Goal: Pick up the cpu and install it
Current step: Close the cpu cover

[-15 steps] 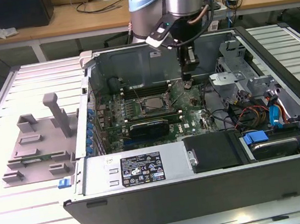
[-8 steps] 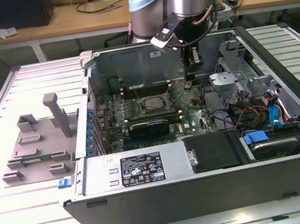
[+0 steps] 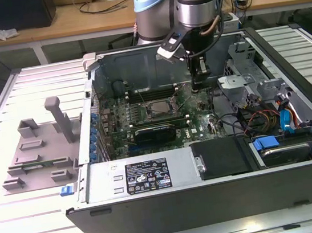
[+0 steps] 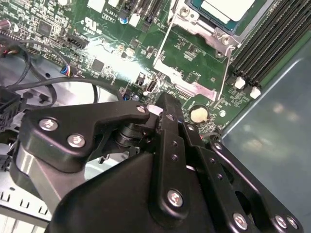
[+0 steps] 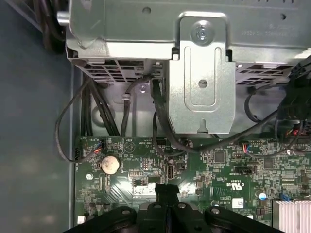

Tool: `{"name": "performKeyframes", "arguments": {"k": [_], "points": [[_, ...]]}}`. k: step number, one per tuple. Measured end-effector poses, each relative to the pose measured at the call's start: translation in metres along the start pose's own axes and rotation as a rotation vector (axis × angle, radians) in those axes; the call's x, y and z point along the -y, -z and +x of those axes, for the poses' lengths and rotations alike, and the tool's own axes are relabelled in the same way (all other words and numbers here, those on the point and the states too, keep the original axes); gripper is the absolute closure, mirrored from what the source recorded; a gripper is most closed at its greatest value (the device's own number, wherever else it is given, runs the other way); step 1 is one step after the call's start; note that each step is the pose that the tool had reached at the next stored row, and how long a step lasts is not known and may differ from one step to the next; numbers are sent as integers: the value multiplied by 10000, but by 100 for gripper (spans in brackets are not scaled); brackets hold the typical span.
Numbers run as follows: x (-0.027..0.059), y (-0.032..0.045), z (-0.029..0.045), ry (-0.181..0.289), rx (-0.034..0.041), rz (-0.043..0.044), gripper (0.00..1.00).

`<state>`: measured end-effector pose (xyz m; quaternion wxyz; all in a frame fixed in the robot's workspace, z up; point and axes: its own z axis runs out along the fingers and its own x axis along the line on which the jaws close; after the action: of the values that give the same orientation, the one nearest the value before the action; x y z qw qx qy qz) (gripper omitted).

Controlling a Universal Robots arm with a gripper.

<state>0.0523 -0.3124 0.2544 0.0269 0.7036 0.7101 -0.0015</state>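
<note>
Cpu [image 4: 228, 8]: silver-topped, lying in socket [image 4: 221, 35]; retention frame [image 4: 192, 86] swung open. Tool [image 4: 167, 103]: fingers closed on nothing, above motherboard near coin cell [image 4: 198, 114]. Handling: likely keep clear of the frame.

- One robot arm [image 3: 198, 1], with one gripper [image 5: 166, 190].
- One open computer case [image 3: 213, 201], holding one green motherboard [image 5: 228, 167].
- One cpu [image 4: 228, 8], silver-topped.
- One round coin battery [image 5: 110, 164] on the board.
- One grey moulded fixture [image 3: 35, 161] beside the case.
</note>
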Motion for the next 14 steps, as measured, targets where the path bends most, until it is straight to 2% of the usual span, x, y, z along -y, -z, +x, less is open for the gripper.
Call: {"name": "performKeyframes", "arguments": {"k": [3, 5, 7, 10, 14], "points": [[0, -4, 0, 0, -1, 3, 89], [1, -33, 1, -1, -13, 4, 89], [13, -53, 7, -2, -88, 3, 89], [69, -58, 24, -6, -188, 1, 89], [170, -54, 41, -5, -190, -9, 89]]}}
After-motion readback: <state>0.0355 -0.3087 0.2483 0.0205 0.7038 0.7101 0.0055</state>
